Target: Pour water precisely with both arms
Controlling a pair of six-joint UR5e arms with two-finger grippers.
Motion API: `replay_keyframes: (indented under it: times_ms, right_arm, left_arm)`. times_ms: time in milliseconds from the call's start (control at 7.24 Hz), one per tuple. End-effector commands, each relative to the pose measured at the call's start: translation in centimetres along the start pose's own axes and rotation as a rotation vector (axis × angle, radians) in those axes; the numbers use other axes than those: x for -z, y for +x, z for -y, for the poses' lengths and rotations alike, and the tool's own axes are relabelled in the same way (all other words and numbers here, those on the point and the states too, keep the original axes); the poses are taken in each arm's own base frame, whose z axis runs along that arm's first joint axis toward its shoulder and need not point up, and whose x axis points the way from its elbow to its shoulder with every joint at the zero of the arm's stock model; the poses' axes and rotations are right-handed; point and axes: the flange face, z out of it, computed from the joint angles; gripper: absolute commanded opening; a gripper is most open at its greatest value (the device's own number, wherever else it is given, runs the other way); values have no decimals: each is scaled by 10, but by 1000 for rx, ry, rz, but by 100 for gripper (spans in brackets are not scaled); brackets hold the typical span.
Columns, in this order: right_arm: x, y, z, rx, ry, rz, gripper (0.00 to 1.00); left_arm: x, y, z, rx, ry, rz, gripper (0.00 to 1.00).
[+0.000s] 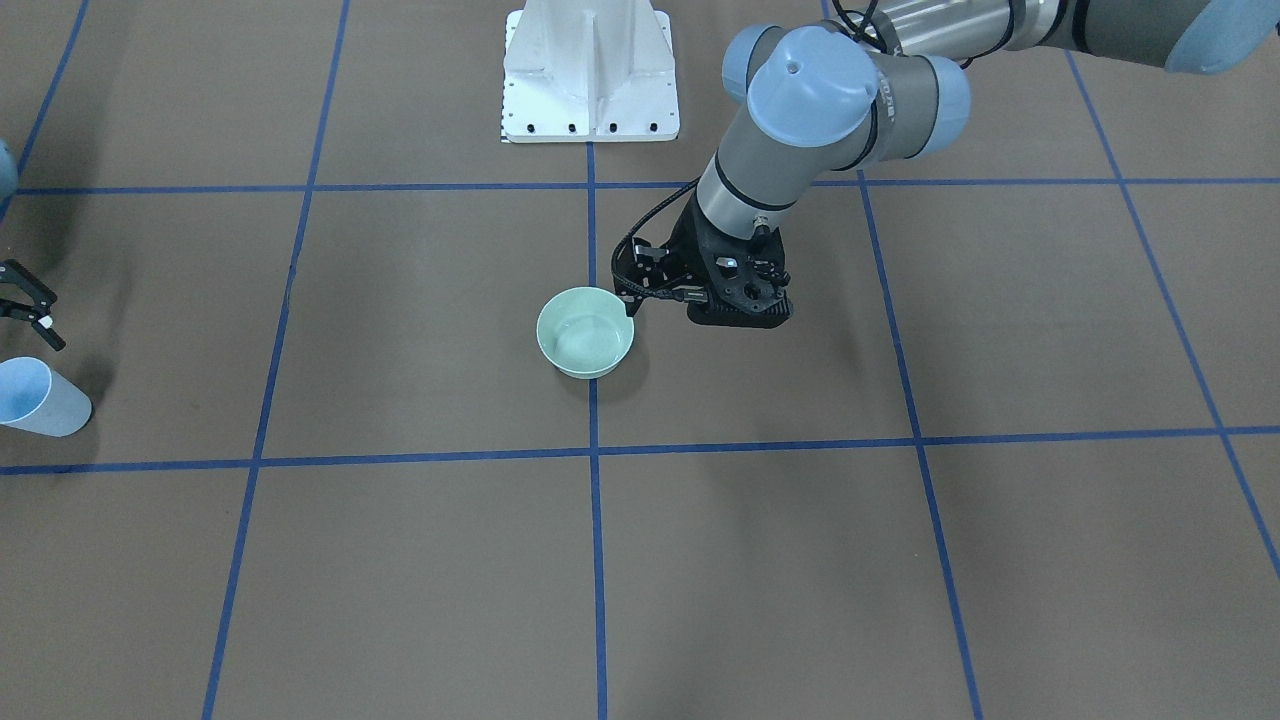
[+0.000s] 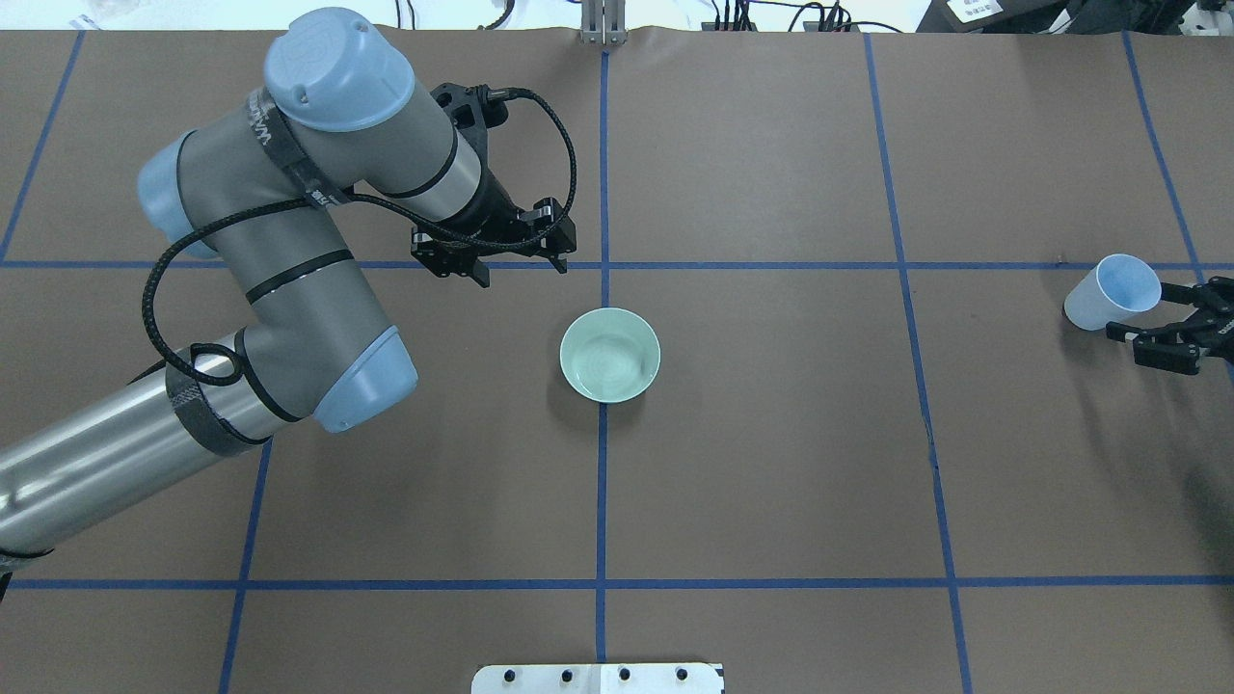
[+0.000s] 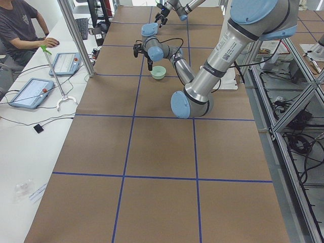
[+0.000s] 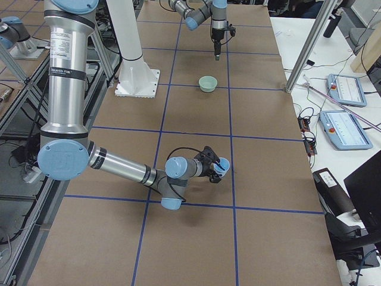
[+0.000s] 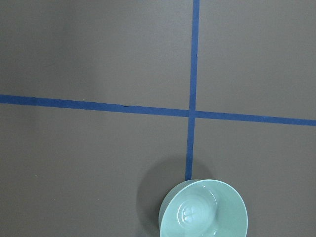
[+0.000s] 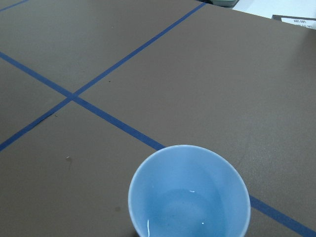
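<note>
— What do we see nearest us?
— The right arm (image 4: 119, 167), low across the table (image 4: 268, 226), with the right gripper (image 4: 216, 165) at a blue cup (image 4: 224, 167). It isn't gripping it.
— And farther off?
— The left gripper (image 4: 216, 55) points down, apart from the green bowl (image 4: 208, 83).

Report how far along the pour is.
Not begun, apparently: bowl seems empty. In hand: nothing; blue cup, a little water inside, stands by the open right gripper; left gripper open, empty, beside the bowl. Left: unclear, perhaps pouring.
</note>
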Motion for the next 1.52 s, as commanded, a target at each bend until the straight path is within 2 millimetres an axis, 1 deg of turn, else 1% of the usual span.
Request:
replay_keyframes:
  times_ms: [0,138,276,415,691,829,967,1105,1244,1382]
  right_arm:
    - [-1,6,-10,5,30,-26,99]
    - [-3,6,-11,5,34,-37,99]
    - [-11,1,-5,1,52,-39,99]
    - [-15,-1,-7,-5,56,-52,99]
    - [-19,-4,-6,-2,66,-60,99]
    - [-25,-7,-1,2,81,-68,99]
    - [-29,-8,-3,3,80,-73,98]
    - [-36,-9,1,4,83,-69,98]
    - [-36,-9,1,5,84,-68,97]
    - [-35,-9,-1,3,86,-67,92]
  left_arm:
    - [8,1,1,-4,9,-10,90]
    - [8,1,1,-4,9,-10,90]
    - [10,2,0,-6,10,-14,90]
    - [12,3,0,-8,13,-17,90]
    - [11,3,-1,-8,11,-16,90]
    - [12,3,-1,-8,13,-17,90]
    - [13,3,-1,-9,13,-19,90]
    - [13,3,-2,-6,12,-13,90]
    - [16,4,-3,1,10,-4,90]
    - [20,5,-4,-2,12,-8,90]
